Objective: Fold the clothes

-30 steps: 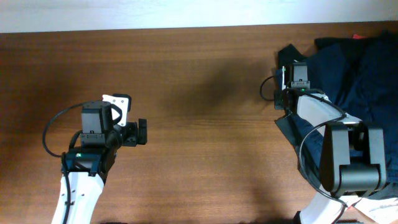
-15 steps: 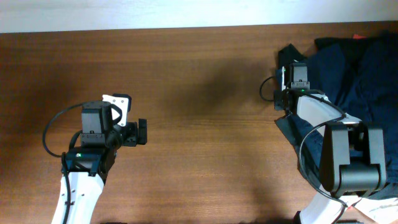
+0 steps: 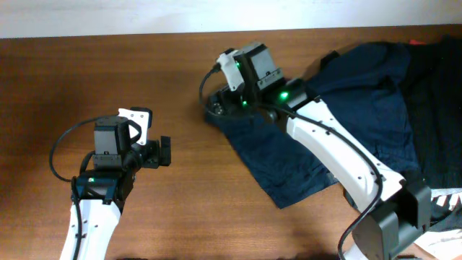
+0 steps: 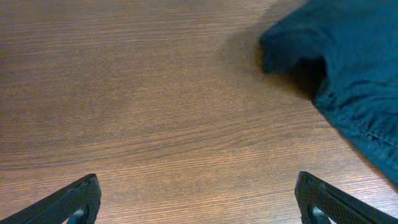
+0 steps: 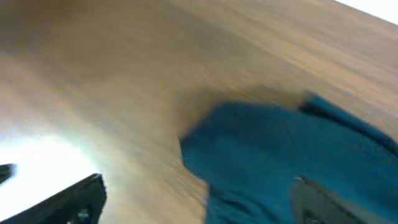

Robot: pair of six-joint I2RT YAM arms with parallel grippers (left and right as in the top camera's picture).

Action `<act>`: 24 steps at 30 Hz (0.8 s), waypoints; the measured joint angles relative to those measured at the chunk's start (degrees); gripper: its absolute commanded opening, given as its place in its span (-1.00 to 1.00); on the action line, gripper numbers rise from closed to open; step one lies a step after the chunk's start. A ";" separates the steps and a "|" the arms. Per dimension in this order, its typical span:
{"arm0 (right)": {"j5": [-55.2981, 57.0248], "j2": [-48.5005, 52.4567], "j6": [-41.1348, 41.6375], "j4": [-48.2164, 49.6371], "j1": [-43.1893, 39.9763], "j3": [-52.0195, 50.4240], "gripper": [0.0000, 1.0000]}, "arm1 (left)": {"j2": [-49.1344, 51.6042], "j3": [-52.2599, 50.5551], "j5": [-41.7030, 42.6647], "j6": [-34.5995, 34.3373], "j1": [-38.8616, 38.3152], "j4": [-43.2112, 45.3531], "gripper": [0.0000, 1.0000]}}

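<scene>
One of the clothes, a navy blue garment [image 3: 339, 123], lies spread from the table's middle toward the right edge. Its left corner [image 3: 220, 115] sits under my right gripper [image 3: 216, 108]. In the right wrist view that gripper [image 5: 199, 202] is open, its fingers wide apart, with the navy cloth [image 5: 280, 155] lying loose below and ahead of them. My left gripper [image 3: 164, 153] hovers open over bare wood at the left. In the left wrist view it [image 4: 199, 208] holds nothing, and the garment's corner [image 4: 348, 68] lies ahead to the right.
Darker black clothes [image 3: 440, 108] are piled at the far right edge, with a small red bit [image 3: 415, 42] at the back. A white striped item [image 3: 444, 198] shows at the bottom right. The wooden table [image 3: 144, 65] ends at a white wall behind.
My right arm has swung from the pile at the right to the table's middle, dragging the navy garment out flat, and its jaws have opened off the cloth. The left arm has not moved.
</scene>
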 measured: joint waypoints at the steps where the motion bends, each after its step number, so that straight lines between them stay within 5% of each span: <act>1: 3.15 -0.11 1.62 -5.11 -1.64 0.39 0.97 | 0.00 0.02 0.44 0.00 0.00 0.00 0.98; 5: 9.14 -1.40 3.69 -27.80 -18.58 0.85 0.97 | 0.07 0.04 14.38 -0.76 0.00 0.39 0.98; 8: 9.46 -1.60 3.63 -36.92 -28.41 0.85 0.97 | 3.26 0.28 24.72 -9.92 -2.95 -0.26 0.98; 12: 8.98 -1.62 3.65 -40.24 -37.24 0.85 0.97 | 17.88 0.35 30.29 -27.39 -21.29 3.30 0.98; 15: 7.74 -1.73 3.65 -40.79 -38.12 0.85 0.97 | 29.24 0.52 30.84 -41.13 -32.98 13.97 0.84; 18: 7.48 -1.73 3.65 -40.85 -38.12 0.85 0.97 | 37.05 0.63 30.73 -54.12 -42.71 23.37 0.25; 19: 7.43 -1.75 3.67 -40.85 -38.12 0.85 0.97 | 38.23 0.81 30.34 -55.98 -44.11 25.14 -0.34; 21: 7.26 -1.75 3.65 -40.83 -38.12 0.85 0.97 | 40.06 1.11 28.02 -59.67 -46.95 27.69 -0.83; 22: 7.26 -1.75 3.65 -40.83 -38.12 0.85 0.97 | 40.85 1.01 24.85 -60.35 -46.97 28.98 -0.99; 24: 7.26 -1.75 3.63 -40.83 -38.12 0.85 0.97 | 41.09 0.85 22.27 -60.89 -46.97 31.56 -0.99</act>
